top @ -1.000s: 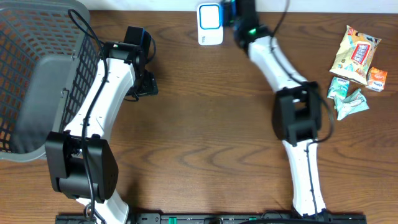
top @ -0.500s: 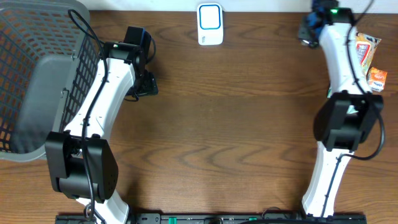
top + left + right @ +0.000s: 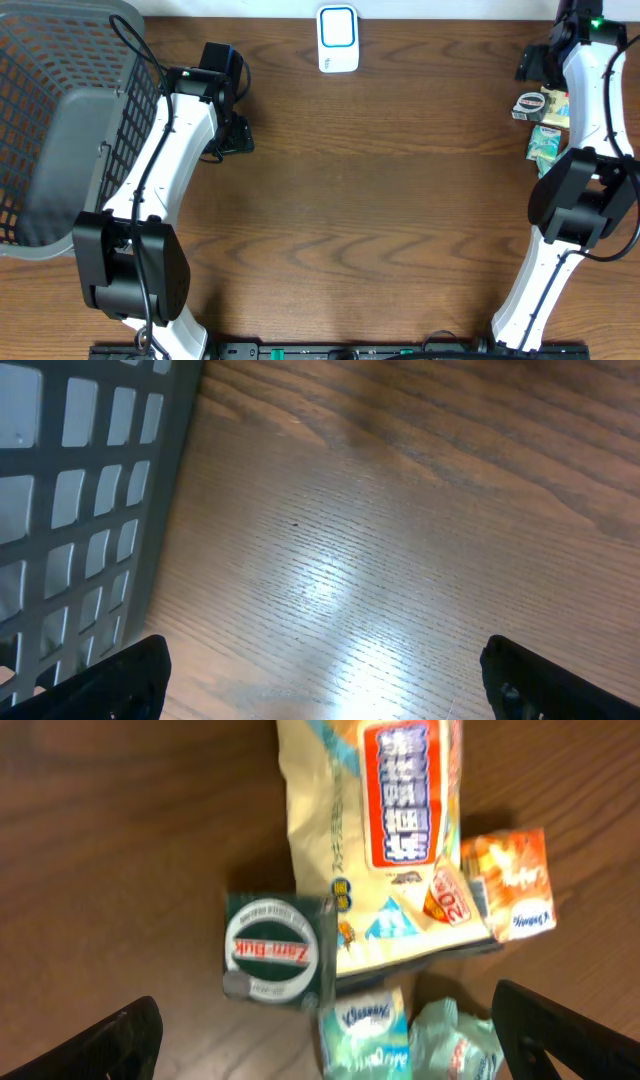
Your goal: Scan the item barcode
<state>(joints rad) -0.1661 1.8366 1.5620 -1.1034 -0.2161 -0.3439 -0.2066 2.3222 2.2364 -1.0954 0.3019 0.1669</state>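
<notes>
Fingers [image 3: 110, 1040] of the right gripper [image 3: 325, 1002] stand wide apart at the two lower corners of the right wrist view. Nothing is between them, so the jaws are open and hold nothing. Under them, on the wooden table [image 3: 380, 200], lies the green box [image 3: 280, 952], a small square pack that lies flat with its white round label up. Its right edge overlaps the lower left corner of the cream snack bag [image 3: 375, 830], which carries a red label with printed characters. A small orange pack [image 3: 508, 885] lies against the lower right side of the bag. Just below the green box and the bag lie two teal tissue packs [image 3: 365, 1032], side by side, and the right one is crumpled. In the overhead view this group lies at the far right edge of the table, partly covered by the right arm [image 3: 585, 110], and the green box is the leftmost thing in it. The white and blue scanner [image 3: 338, 38] stands at the middle of the far edge, well apart from the green box. Fingers [image 3: 120, 680] of the left gripper [image 3: 325, 650] are also wide apart and empty, above bare wood. The wall of the grey basket [image 3: 80, 510] is just to their left. This basket takes the far left corner of the table.
</notes>
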